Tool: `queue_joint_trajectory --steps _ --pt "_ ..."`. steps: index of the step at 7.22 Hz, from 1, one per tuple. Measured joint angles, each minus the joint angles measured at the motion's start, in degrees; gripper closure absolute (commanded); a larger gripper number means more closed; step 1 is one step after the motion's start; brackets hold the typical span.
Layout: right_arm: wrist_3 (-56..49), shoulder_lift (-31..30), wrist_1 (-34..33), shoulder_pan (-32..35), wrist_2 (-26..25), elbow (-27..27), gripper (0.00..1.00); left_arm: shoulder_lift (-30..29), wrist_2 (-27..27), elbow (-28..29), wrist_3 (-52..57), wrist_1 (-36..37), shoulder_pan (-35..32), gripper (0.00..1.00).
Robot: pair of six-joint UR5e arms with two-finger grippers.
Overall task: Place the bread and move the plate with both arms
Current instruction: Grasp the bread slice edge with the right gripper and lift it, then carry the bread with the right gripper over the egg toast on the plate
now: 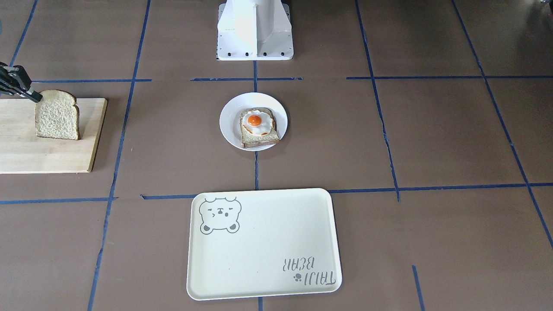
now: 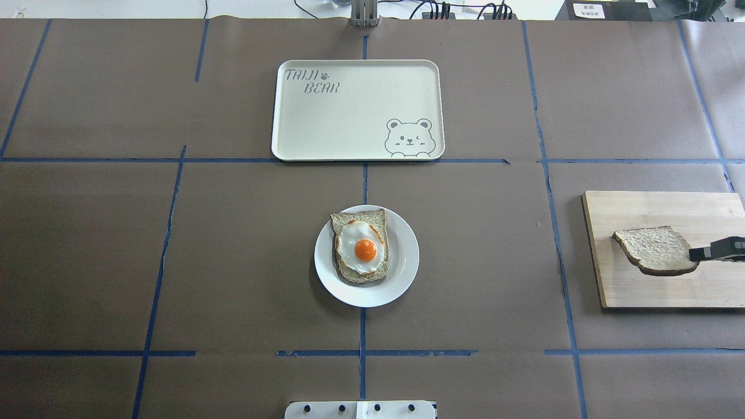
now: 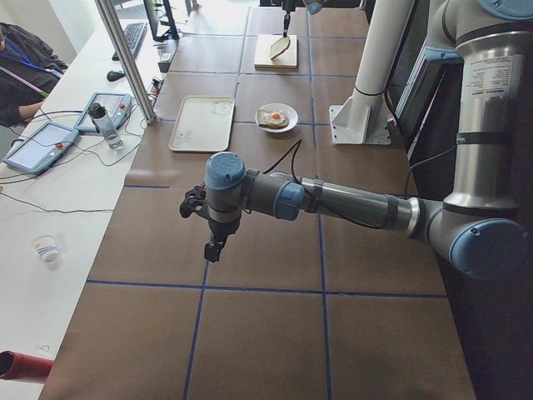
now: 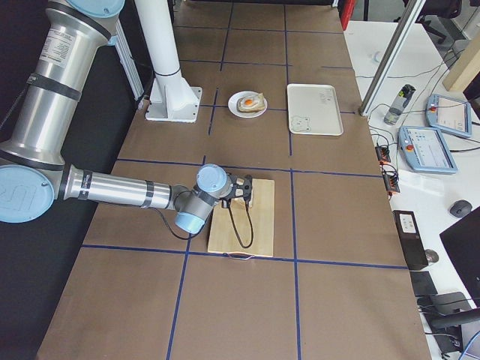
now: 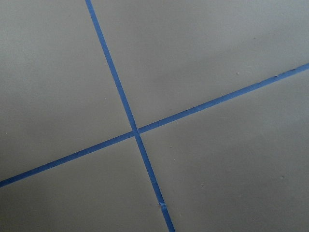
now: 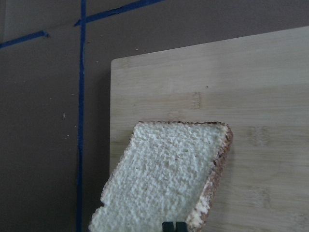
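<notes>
- Pale, rough-crumbed bread slice [image 2: 655,250] with a brown crust hangs tilted over the wooden cutting board [image 2: 669,291] at the table's right end. One edge is pinched and the rest slopes toward the wood. Whether its low edge touches the board cannot be told.
- Its crumb face fills the lower part of the right wrist view, and the board's pale grain shows behind it.
- The right gripper [image 2: 694,254] is clamped on the slice's edge, the black fingers closed together on the crust. It comes in from the table's right side.
- The board lies flat on the brown table covering [image 2: 233,262], well apart from the table's middle.
- The small white plate [image 2: 401,262] sits at the centre of the table, on a blue tape line [image 2: 362,326]. It carries a second slice, the egg toast [image 2: 361,247], with a fried egg on top, lying flat within the rim.
- Beyond the plate, on the operators' side, lies the cream bear tray [image 2: 349,116], near the plate but not touching it.
- The white pedestal base [image 1: 255,34] stands on the plate's other side.
- The left gripper [image 3: 213,248] points down over bare covering, far from the plate. It shows only in the side view, so whether its fingers are apart or together cannot be told. Its wrist camera sees only a tape cross.
</notes>
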Motion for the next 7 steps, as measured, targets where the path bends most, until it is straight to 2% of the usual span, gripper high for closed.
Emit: queue_joint_trajectory --steps 2,5,6,7 --pt "0.5 8.7 -8.2 1.2 3.3 4.0 1.00 0.0 -0.1 0.0 0.0 0.0 0.0 0.00" --pt "4.4 25.2 -24.9 -1.9 3.3 9.2 1.00 0.0 -0.1 0.0 0.0 0.0 0.0 0.00" --pt "7.6 31.7 -29.5 -5.5 0.9 9.7 1.00 0.0 -0.1 0.0 0.0 0.0 0.0 0.00" --pt "10.5 37.6 -33.5 -10.9 -4.8 9.8 1.00 0.0 -1.0 0.1 0.0 0.0 0.0 0.00"
